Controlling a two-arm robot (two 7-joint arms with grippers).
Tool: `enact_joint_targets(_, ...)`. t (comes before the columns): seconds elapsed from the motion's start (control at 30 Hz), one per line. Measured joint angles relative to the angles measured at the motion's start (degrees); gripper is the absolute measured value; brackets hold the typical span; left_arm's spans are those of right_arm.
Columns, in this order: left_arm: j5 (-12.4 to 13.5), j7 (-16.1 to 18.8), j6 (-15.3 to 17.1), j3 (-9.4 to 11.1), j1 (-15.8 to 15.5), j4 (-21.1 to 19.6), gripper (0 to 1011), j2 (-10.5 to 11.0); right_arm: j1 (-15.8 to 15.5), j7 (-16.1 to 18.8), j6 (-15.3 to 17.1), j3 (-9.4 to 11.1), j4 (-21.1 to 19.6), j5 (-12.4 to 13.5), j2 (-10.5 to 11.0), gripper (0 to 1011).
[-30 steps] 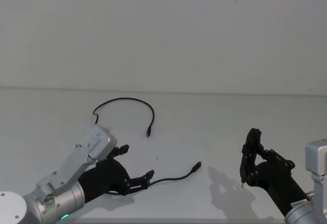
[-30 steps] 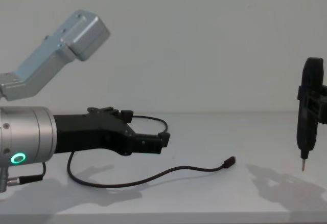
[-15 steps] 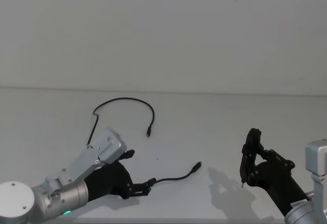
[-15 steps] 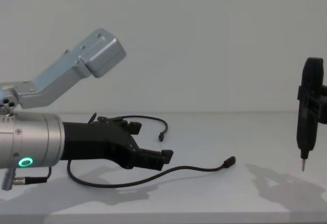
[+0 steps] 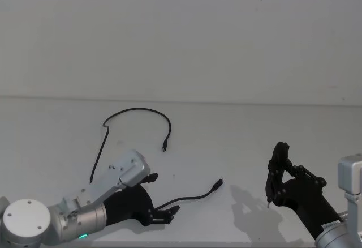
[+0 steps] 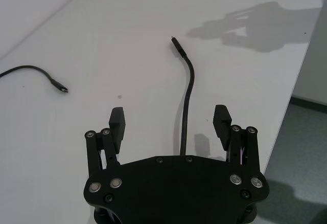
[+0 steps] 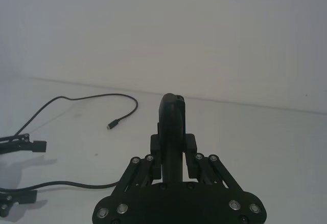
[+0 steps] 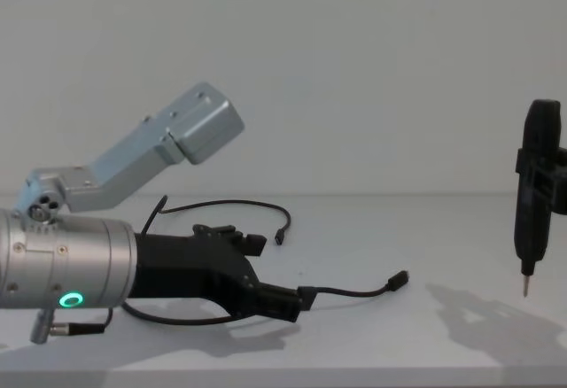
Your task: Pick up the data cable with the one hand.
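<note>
The data cable point(image 5: 136, 110) is a thin black cord on the white table. It arcs from one plug point(image 5: 164, 146) round the back, passes under my left arm, and ends in a second plug point(image 5: 219, 183). My left gripper point(image 5: 162, 197), the one hand, is open and low over the near stretch. In the left wrist view the cable point(image 6: 187, 106) runs between the two fingers point(image 6: 116, 120) without touching them. From the chest the left gripper point(image 8: 276, 271) sits over the cable's near stretch. My right gripper point(image 7: 173, 142) is parked at the right, shut on a black pen-like tool point(image 8: 536, 184).
The white table point(image 5: 237, 135) runs back to a white wall. Its front edge point(image 6: 299, 75) lies close beside the left gripper. The tool's metal tip point(image 8: 527, 289) hangs above the table at the right, well away from the cable.
My left arm has slid forward and down along the cable's near stretch, so its open fingers now straddle the cord. The right arm has not moved.
</note>
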Motion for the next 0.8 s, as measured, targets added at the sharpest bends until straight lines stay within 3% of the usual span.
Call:
enact_joint_targets(0.7, -0.93, 1.10, -0.81, -0.14, -1.95, 8.09, 1001, -5.65, 0.00, 0.00, 0.00, 0.00, 0.00, 0.00, 0.00, 269)
enact_joint_targets(0.8, -1.45, 1.29, -0.51, -0.41, -2.08, 8.69, 948, -6.25, 0.00, 0.00, 0.00, 0.00, 0.00, 0.00, 0.00, 269)
